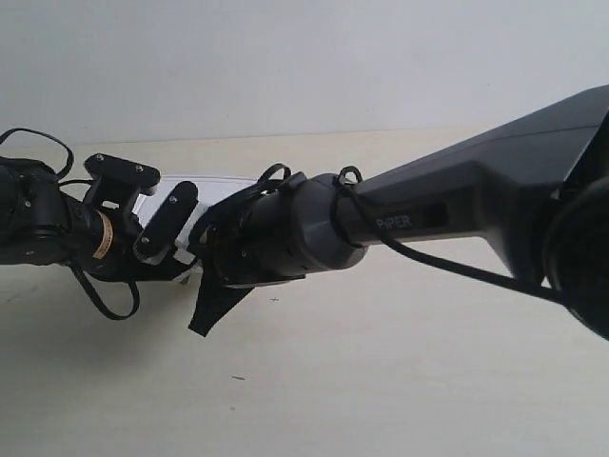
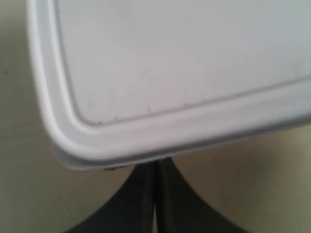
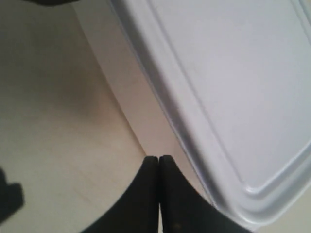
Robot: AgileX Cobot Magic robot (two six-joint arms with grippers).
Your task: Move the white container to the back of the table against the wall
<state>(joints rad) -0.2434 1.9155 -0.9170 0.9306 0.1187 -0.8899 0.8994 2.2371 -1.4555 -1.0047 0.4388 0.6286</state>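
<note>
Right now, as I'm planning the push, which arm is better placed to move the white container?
Probably left: the left fingers, shut, meet the white container's rim head-on; the right fingers lie alongside it.

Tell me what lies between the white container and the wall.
Nothing but a strip of bare table lies between the white container and the wall. The exterior view shows this.
</note>
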